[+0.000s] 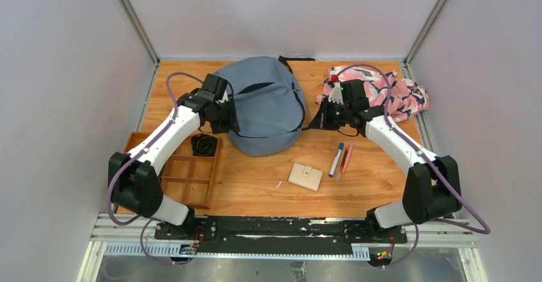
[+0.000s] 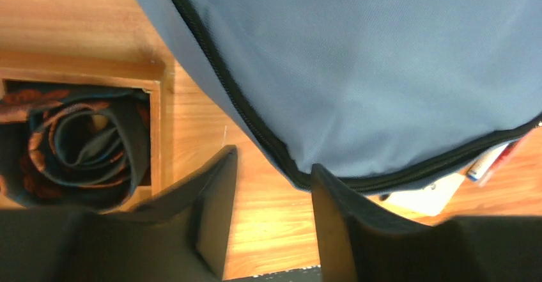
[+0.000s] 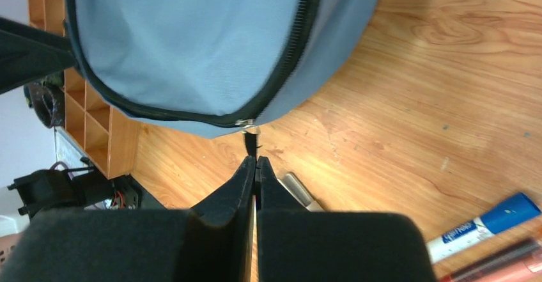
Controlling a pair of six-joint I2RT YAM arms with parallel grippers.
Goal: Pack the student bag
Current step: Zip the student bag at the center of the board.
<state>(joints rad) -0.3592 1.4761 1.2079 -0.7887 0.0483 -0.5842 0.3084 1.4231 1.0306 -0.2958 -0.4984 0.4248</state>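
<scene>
The grey-blue student bag (image 1: 265,103) lies at the back middle of the table, its top zipper partly open. My left gripper (image 1: 227,114) is at the bag's left edge. In the left wrist view it (image 2: 273,159) is open, with the bag's zipper seam (image 2: 358,183) lying over the right fingertip (image 2: 323,183) and bare wood in the gap. My right gripper (image 1: 325,117) is at the bag's right side. In the right wrist view it (image 3: 256,159) is shut on the black zipper pull tab (image 3: 250,142), just below the bag (image 3: 192,45).
A wooden divided tray (image 1: 185,173) stands front left and holds a rolled dark tie (image 1: 204,144), also in the left wrist view (image 2: 77,144). A cream wallet (image 1: 305,176), a blue marker (image 1: 336,159) and a red pen (image 1: 346,159) lie in front. A pink-white-navy cloth (image 1: 390,93) lies back right.
</scene>
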